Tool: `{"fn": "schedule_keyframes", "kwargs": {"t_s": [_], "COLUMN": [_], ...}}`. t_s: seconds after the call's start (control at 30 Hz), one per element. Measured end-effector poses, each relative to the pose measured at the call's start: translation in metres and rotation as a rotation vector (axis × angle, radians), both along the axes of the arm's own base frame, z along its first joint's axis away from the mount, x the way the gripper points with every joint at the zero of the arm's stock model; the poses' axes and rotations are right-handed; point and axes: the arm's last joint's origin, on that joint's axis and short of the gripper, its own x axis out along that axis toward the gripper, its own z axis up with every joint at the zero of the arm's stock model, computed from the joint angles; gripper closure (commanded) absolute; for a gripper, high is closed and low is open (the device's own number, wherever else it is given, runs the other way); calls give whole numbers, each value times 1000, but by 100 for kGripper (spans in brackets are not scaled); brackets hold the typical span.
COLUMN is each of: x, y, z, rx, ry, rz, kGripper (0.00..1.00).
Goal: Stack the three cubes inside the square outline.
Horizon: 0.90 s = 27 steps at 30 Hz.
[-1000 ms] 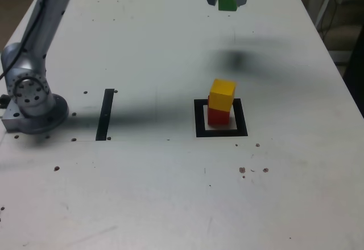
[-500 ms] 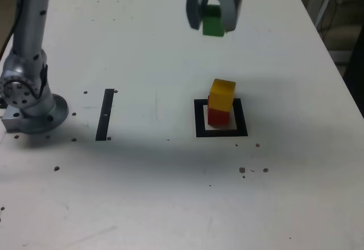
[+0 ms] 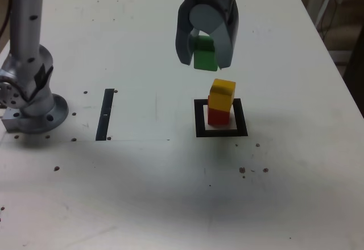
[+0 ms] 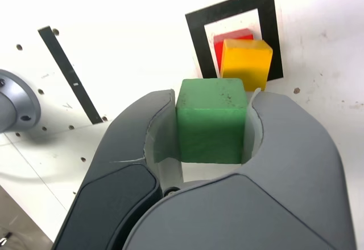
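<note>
So now we've got the gripper clamped on green, swung nearer toward yellow on red.

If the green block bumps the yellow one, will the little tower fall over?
Probably it could. The yellow cube sits slightly skewed on the red cube, not squarely, so a sideways nudge might slide it off. Both look hard and smooth. The pincer holding the green cube would do better lowering straight down.

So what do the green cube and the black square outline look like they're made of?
Green cube: probably painted wood or hard plastic, with a matte, slightly speckled face and crisp edges. Square outline: looks like flat black tape or print, with no visible thickness.
</note>
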Motion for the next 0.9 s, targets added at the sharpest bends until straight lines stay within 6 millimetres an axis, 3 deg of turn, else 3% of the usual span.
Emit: {"fn": "schedule_keyframes", "kwargs": {"t_s": [0.23, 0.77, 0.9], "x": [5, 30, 31], "y": [-2, 3, 5], "z": [2, -35, -37], "rx": [-5, -14, -12], "ry": [-29, 45, 52], "rz": [10, 22, 25], "kGripper": [88, 83, 75]}}
